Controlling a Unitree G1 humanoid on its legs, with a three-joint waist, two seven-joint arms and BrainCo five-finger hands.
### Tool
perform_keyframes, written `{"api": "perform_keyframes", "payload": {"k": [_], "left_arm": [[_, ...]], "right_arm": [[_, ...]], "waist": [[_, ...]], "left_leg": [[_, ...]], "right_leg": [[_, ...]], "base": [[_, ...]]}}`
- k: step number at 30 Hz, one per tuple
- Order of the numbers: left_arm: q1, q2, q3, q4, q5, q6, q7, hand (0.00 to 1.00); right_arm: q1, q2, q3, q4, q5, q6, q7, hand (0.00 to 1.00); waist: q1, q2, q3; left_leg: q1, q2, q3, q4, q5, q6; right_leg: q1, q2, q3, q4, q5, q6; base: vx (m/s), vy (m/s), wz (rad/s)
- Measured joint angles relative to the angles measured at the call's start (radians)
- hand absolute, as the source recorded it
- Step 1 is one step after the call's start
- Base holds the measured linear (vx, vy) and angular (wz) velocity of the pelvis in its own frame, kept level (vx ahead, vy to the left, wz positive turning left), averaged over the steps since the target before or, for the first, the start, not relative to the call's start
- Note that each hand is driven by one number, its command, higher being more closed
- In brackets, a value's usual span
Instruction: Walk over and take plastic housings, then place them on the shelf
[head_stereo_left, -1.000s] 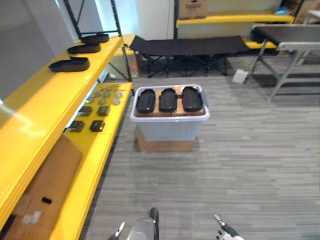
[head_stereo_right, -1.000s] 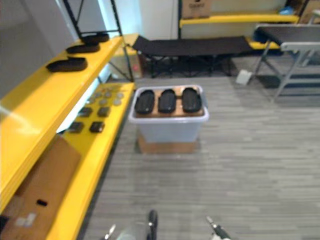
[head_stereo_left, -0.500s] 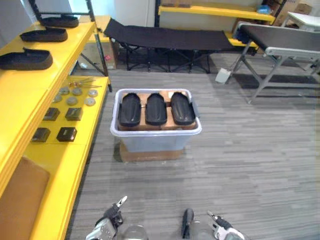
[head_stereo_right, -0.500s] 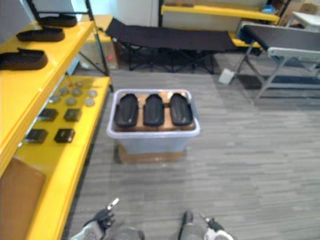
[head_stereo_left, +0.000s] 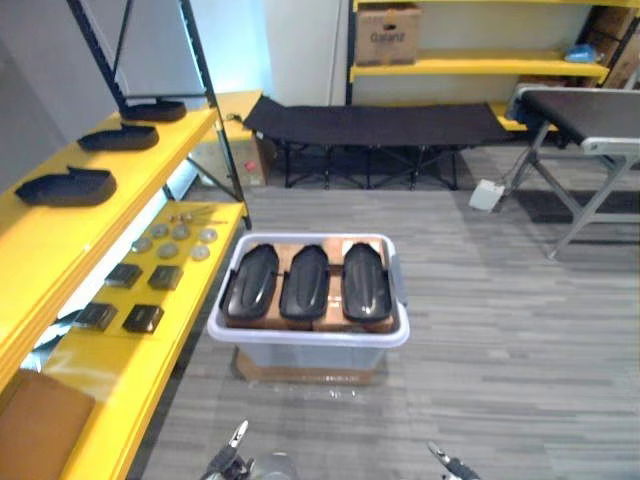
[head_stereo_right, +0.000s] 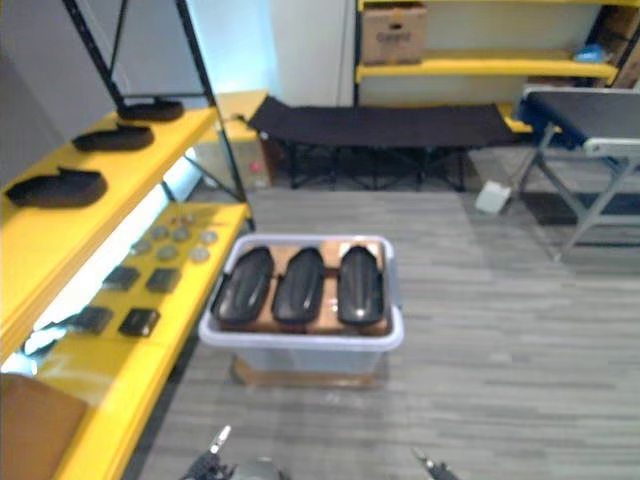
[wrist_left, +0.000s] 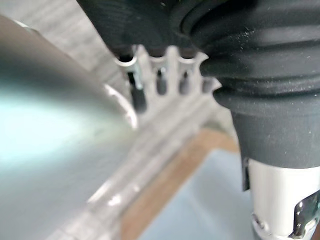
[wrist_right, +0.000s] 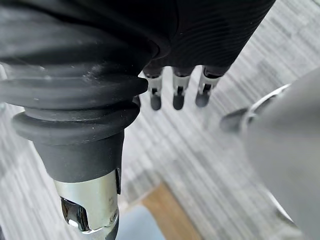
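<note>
Three plastic housings (head_stereo_left: 304, 283) are laid side by side in a bin (head_stereo_left: 300, 339) set on the floor (head_stereo_left: 500, 330). A shelf (head_stereo_left: 60, 240) is placed to its left, with three further housings (head_stereo_left: 62, 187) spaced along its upper level. A cot (head_stereo_left: 375, 122) is set behind the bin.

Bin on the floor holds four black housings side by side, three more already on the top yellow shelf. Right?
Not quite. The bin holds three black housings side by side, not four; the left eye view shows it. The rest stands: the bin is on the floor, and the three shelved housings lie on the top yellow shelf.
</note>
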Motion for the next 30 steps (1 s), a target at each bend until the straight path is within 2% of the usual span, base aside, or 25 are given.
{"api": "perform_keyframes", "payload": {"k": [2, 3, 6, 9, 10, 12, 13, 15, 17, 18, 19, 20, 22, 23, 24, 25, 27, 30], "left_arm": [[0.001, 0.028, -0.009, 0.000, 0.010, 0.012, -0.004, 0.00], [0.000, 0.037, -0.023, -0.001, 0.010, 0.016, -0.006, 0.00], [0.005, 0.040, -0.051, -0.008, 0.023, 0.015, -0.007, 0.00], [0.001, 0.044, -0.109, -0.029, 0.055, 0.013, -0.007, 0.00], [-0.001, 0.053, -0.130, -0.039, 0.081, 0.013, -0.006, 0.00], [-0.003, 0.070, -0.171, -0.048, 0.089, 0.008, -0.006, 0.00], [-0.012, 0.082, -0.195, -0.048, 0.094, 0.001, -0.005, 0.00], [-0.025, 0.101, -0.203, -0.047, 0.115, -0.007, 0.004, 0.00], [-0.035, 0.120, -0.231, -0.048, 0.127, -0.009, 0.005, 0.00], [-0.039, 0.122, -0.232, -0.047, 0.133, -0.013, 0.005, 0.00], [-0.040, 0.127, -0.232, -0.047, 0.148, -0.013, 0.004, 0.00], [-0.043, 0.128, -0.234, -0.048, 0.172, -0.012, 0.003, 0.00], [-0.052, 0.125, -0.236, -0.048, 0.203, -0.005, 0.000, 0.00], [-0.054, 0.125, -0.246, -0.052, 0.206, -0.005, -0.003, 0.00], [-0.068, 0.132, -0.263, -0.067, 0.210, -0.001, -0.007, 0.00], [-0.077, 0.133, -0.266, -0.074, 0.218, 0.004, -0.011, 0.00], [-0.136, 0.136, -0.277, -0.092, 0.236, 0.020, -0.030, 0.00], [-0.207, 0.136, -0.302, -0.109, 0.235, 0.016, -0.032, 0.00]], "right_arm": [[0.003, 0.017, 0.018, -0.015, -0.012, -0.044, 0.009, 0.00], [-0.002, 0.013, 0.020, -0.026, -0.038, -0.073, 0.030, 0.00], [-0.003, -0.011, 0.101, -0.076, -0.117, -0.126, 0.105, 0.00], [-0.001, -0.061, 0.368, -0.230, -0.245, -0.205, 0.247, 0.00], [-0.003, -0.077, 0.494, -0.297, -0.311, -0.229, 0.291, 0.00], [-0.039, -0.092, 0.696, -0.410, -0.369, -0.262, 0.360, 0.00], [-0.069, -0.102, 0.839, -0.512, -0.372, -0.276, 0.396, 0.00], [-0.155, -0.098, 1.022, -0.715, -0.330, -0.274, 0.455, 0.00], [-0.245, -0.085, 1.074, -0.878, -0.277, -0.271, 0.484, 0.00], [-0.334, -0.083, 1.064, -0.977, -0.197, -0.237, 0.480, 0.00], [-0.380, -0.085, 1.040, -1.014, -0.163, -0.227, 0.475, 0.00], [-0.477, -0.092, 0.968, -1.070, -0.109, -0.204, 0.434, 0.00], [-0.614, -0.101, 0.816, -1.107, -0.030, -0.174, 0.311, 0.00], [-0.691, -0.107, 0.709, -1.112, 0.028, -0.149, 0.210, 0.00], [-0.766, -0.111, 0.610, -1.112, 0.064, -0.124, 0.119, 0.00], [-0.798, -0.117, 0.569, -1.112, 0.069, -0.113, 0.079, 0.00], [-0.906, -0.184, 0.472, -1.097, 0.035, -0.086, -0.060, 0.00], [-0.928, -0.251, 0.413, -1.050, 0.026, -0.058, -0.149, 0.00]], "waist": [[-0.002, -0.035, 0.010], [0.000, -0.041, 0.014], [0.000, -0.038, 0.014], [-0.006, -0.036, 0.012], [-0.007, -0.037, 0.013], [-0.004, -0.046, 0.014], [0.001, -0.059, 0.018], [0.028, -0.092, 0.021], [0.042, -0.122, 0.016], [0.047, -0.134, 0.022], [0.049, -0.137, 0.021], [0.050, -0.138, 0.020], [0.049, -0.136, 0.029], [0.051, -0.126, 0.038], [0.052, -0.129, 0.055], [0.052, -0.131, 0.064], [0.050, -0.130, 0.121], [0.050, -0.121, 0.225]], "left_leg": [[0.017, -0.035, 0.002, -0.055, 0.016, 0.005], [0.025, -0.048, 0.004, -0.073, 0.017, 0.007], [0.054, -0.074, 0.003, -0.115, 0.023, 0.013], [0.089, -0.105, -0.011, -0.214, 0.066, 0.021], [0.099, -0.111, -0.030, -0.248, 0.081, 0.024], [0.099, -0.112, -0.061, -0.275, 0.095, 0.025], [0.096, -0.112, -0.080, -0.279, 0.096, 0.026], [0.091, -0.112, -0.086, -0.278, 0.096, 0.026], [0.077, -0.113, -0.089, -0.278, 0.096, 0.026], [0.079, -0.111, -0.089, -0.275, 0.098, 0.029], [0.079, -0.110, -0.089, -0.274, 0.099, 0.030], [0.081, -0.107, -0.091, -0.271, 0.101, 0.034], [0.079, -0.107, -0.108, -0.247, 0.097, 0.042], [0.075, -0.108, -0.114, -0.240, 0.094, 0.046], [0.060, -0.109, -0.118, -0.228, 0.090, 0.051], [0.038, -0.110, -0.122, -0.214, 0.088, 0.053], [-0.074, -0.105, -0.137, -0.165, 0.083, 0.056], [-0.140, -0.104, -0.143, -0.131, 0.089, 0.057]], "right_leg": [[-0.001, -0.030, -0.006, -0.007, -0.013, 0.018], [0.000, -0.041, -0.007, -0.006, -0.018, 0.025], [0.003, -0.062, -0.010, 0.000, -0.026, 0.037], [0.001, -0.072, -0.029, 0.002, -0.033, 0.047], [0.002, -0.072, -0.047, 0.005, -0.033, 0.047], [0.001, -0.069, -0.071, 0.016, -0.033, 0.047], [0.002, -0.067, -0.091, 0.021, -0.033, 0.047], [-0.001, -0.067, -0.094, 0.026, -0.033, 0.047], [-0.016, -0.068, -0.093, 0.031, -0.030, 0.043], [-0.014, -0.066, -0.092, 0.032, -0.020, 0.031], [-0.014, -0.064, -0.092, 0.032, -0.013, 0.027], [-0.011, -0.062, -0.092, 0.032, 0.004, 0.013], [0.003, -0.060, -0.093, 0.029, 0.026, 0.006], [0.002, -0.060, -0.091, 0.033, 0.032, 0.003], [-0.007, -0.062, -0.091, 0.038, 0.032, 0.003], [-0.021, -0.062, -0.091, 0.040, 0.032, 0.003], [-0.118, -0.062, -0.088, 0.072, 0.031, 0.002], [-0.172, -0.064, -0.083, 0.097, 0.022, -0.004]], "base": [[0.27, 0.068, 0.17], [0.18, 0.042, 0.05], [0.12, 0.025, 0.00], [0.09, -0.002, 0.14], [0.07, -0.014, 0.38], [0.05, -0.033, 0.46], [0.03, -0.027, 0.41], [0.02, -0.008, 0.20], [0.01, 0.002, 0.03], [0.00, 0.000, 0.00], [-0.02, 0.049, 0.00], [-0.04, 0.063, 0.08], [-0.05, 0.072, 0.16], [-0.08, 0.072, 0.16], [-0.10, 0.067, 0.14], [-0.15, 0.053, 0.13], [-0.20, 0.049, 0.08], [-0.21, 0.049, 0.05]]}}
